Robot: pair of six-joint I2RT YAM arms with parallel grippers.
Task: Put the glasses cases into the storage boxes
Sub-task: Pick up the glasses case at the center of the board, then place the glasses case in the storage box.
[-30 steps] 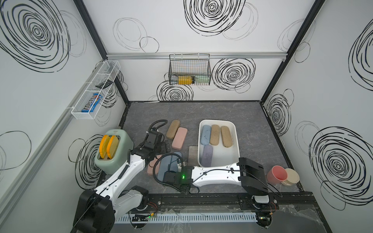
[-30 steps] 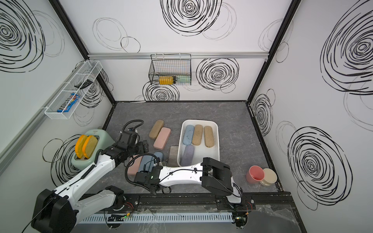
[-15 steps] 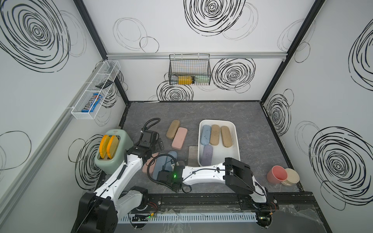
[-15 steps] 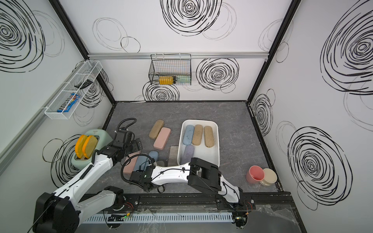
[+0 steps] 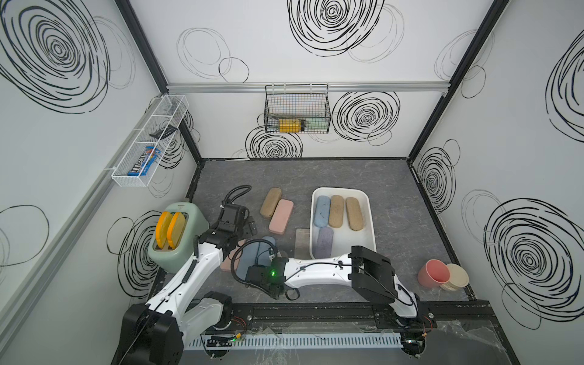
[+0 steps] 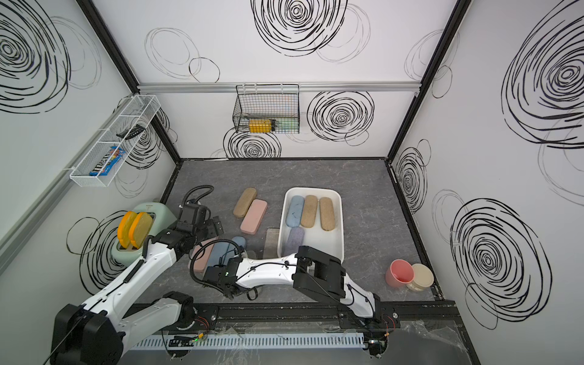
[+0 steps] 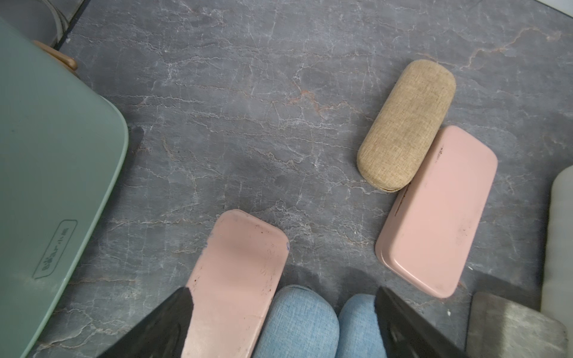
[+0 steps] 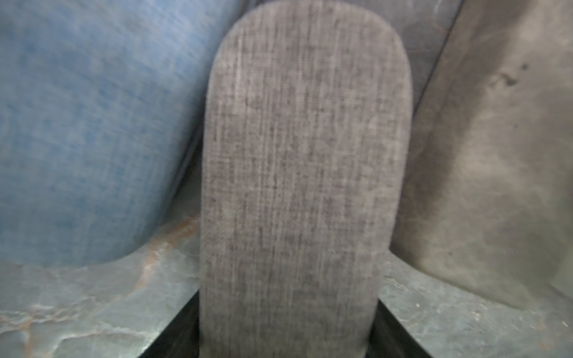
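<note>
Because the grey fabric case (image 8: 304, 155) lies wedged between a blue case (image 8: 93, 124) and a flat grey case (image 8: 496, 155), the right gripper (image 8: 288, 313) takes it end-on across its narrow width. Both black jaws press against its long sides, so I judge it grasped. Whether it has left the stone-patterned tabletop (image 8: 77, 303) I cannot tell. There is little room at the case's middle, which probably explains the grip at the near end.

Just beyond, the left gripper (image 7: 282, 293) hangs with its jaws spread wide and empty above the near pink case (image 7: 235, 279) and a second blue case (image 7: 297, 325). It looks placed for the next pick while standing clear of the right arm.

Farther on, a loose tan case (image 5: 270, 202) and the far pink case (image 5: 281, 216) lie touching, side by side, between the left gripper and the white bin (image 5: 354, 243).

Inside the bin, a pale blue case (image 5: 321, 211) and two tan cases (image 5: 336, 211) lie parallel across the far part, with a lilac case (image 5: 325, 242) in the near part. Laid lengthwise and close together, they leave bare floor along one wall for more. With four cases stowed and seven outside, the task looks roughly a third done.
</note>
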